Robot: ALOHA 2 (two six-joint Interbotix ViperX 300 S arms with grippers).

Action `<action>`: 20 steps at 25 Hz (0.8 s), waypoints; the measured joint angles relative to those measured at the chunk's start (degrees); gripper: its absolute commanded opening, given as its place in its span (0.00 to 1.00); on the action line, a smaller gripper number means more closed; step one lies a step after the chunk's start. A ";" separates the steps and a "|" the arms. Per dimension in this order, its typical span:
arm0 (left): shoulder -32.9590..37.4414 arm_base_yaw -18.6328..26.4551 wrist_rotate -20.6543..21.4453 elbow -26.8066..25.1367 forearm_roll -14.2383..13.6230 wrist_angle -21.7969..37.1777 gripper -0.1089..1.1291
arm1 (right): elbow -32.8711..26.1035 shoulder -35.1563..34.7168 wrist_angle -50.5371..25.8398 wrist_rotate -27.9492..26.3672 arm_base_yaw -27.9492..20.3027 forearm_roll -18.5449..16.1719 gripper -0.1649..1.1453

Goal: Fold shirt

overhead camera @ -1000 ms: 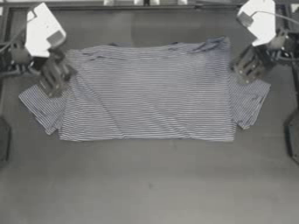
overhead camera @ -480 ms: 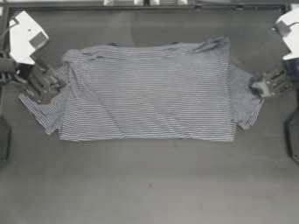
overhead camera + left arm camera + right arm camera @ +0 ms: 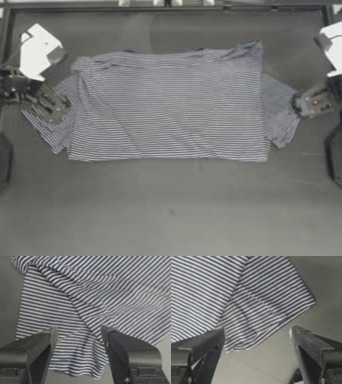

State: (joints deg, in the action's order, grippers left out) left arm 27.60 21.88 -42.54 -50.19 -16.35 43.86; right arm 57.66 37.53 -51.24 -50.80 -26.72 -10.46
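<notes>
Shirt (image 3: 170, 105) lies flat mid-table (image 3: 167, 210), sleeves spread out to both sides. Left gripper (image 3: 52, 106) sits over left sleeve (image 3: 60, 321), fingers spread, holding nothing. Right gripper (image 3: 306, 105) just beside right sleeve (image 3: 271, 303), fingers likewise spread, empty.

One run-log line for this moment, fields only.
shirt: flat, bottom half folded up | left gripper: open, over left sleeve | right gripper: open, beside right sleeve | nothing held
</notes>
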 measured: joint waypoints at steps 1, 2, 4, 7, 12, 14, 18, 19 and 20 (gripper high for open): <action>-0.88 0.00 -1.32 0.00 -0.70 0.00 0.80 | 0.26 -0.26 0.35 -0.35 0.00 -0.09 0.90; -1.67 0.00 -2.20 0.00 -1.32 0.09 0.80 | 0.35 -0.62 0.70 -0.62 0.00 -0.18 0.90; -3.25 0.09 -3.52 -0.09 -2.02 0.26 0.80 | 0.44 -1.49 1.58 -1.05 0.00 -0.26 0.90; -5.10 0.09 -5.01 -0.26 -2.11 0.70 0.80 | 0.79 -3.34 2.20 -2.37 -0.44 -0.18 0.90; -7.21 0.00 -8.70 -0.79 -2.29 1.23 0.80 | 1.85 -6.24 4.13 -5.45 -0.53 -0.44 0.90; -7.91 0.00 -9.23 -1.14 -2.37 1.14 0.80 | 2.46 -6.50 5.54 -6.77 -0.53 -0.79 0.90; -9.84 -0.09 -10.37 -2.29 -2.29 1.05 0.78 | 3.96 -6.94 7.03 -9.14 -0.62 -1.32 0.90; -10.63 -0.18 -10.90 -2.46 -2.29 1.05 0.78 | 4.31 -7.03 7.21 -9.76 -0.62 -1.49 0.90; -11.16 -0.18 -11.16 -2.55 -2.29 0.97 0.78 | 4.57 -7.03 7.38 -10.20 -0.62 -1.67 0.90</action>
State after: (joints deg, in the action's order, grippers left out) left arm 16.44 21.71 -53.70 -52.73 -18.63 44.82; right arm 62.23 30.50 -43.86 -61.00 -27.33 -12.13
